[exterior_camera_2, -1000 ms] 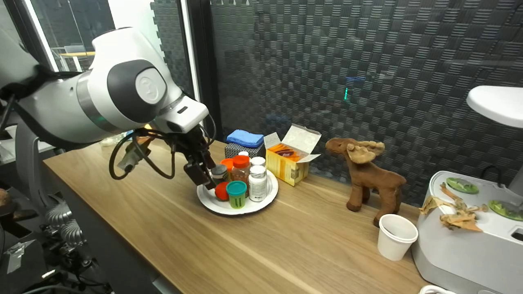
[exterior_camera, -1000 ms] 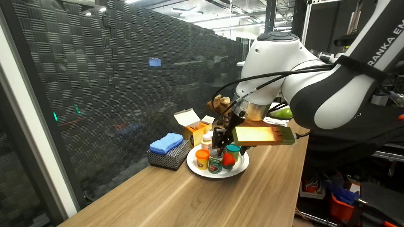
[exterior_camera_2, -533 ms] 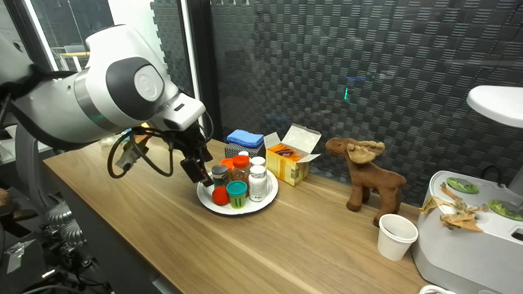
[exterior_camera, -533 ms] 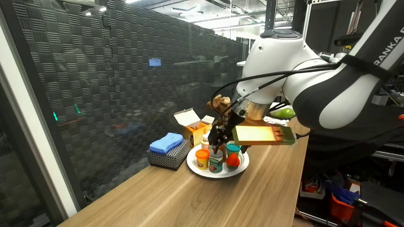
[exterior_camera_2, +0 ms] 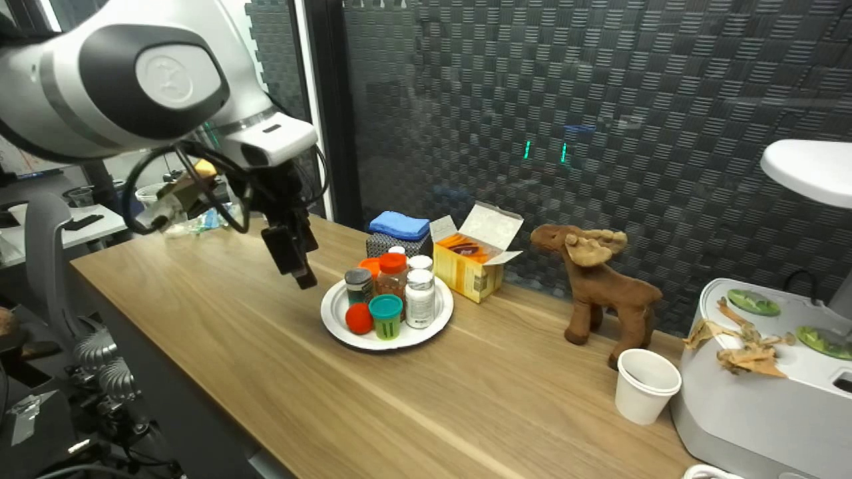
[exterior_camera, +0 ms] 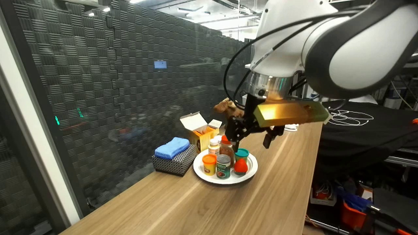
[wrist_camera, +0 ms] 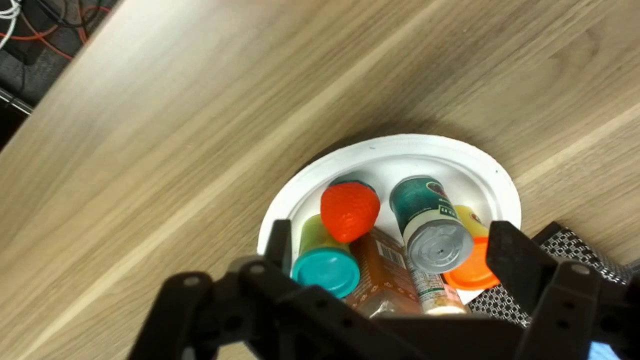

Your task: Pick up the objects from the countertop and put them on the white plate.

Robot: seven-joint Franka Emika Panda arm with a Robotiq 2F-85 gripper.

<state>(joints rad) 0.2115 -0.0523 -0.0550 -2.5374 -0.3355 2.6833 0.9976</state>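
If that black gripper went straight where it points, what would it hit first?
Probably the red strawberry-shaped object on the round white plate, though depth is unclear; the plate itself could come first.

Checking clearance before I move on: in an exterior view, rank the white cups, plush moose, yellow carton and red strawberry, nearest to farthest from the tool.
1. Red strawberry: on the white plate, left part in that view.
2. Yellow carton: right of the plate, toward the back.
3. Plush moose: farther right, head toward the carton.
4. White cups: rightmost of the four.
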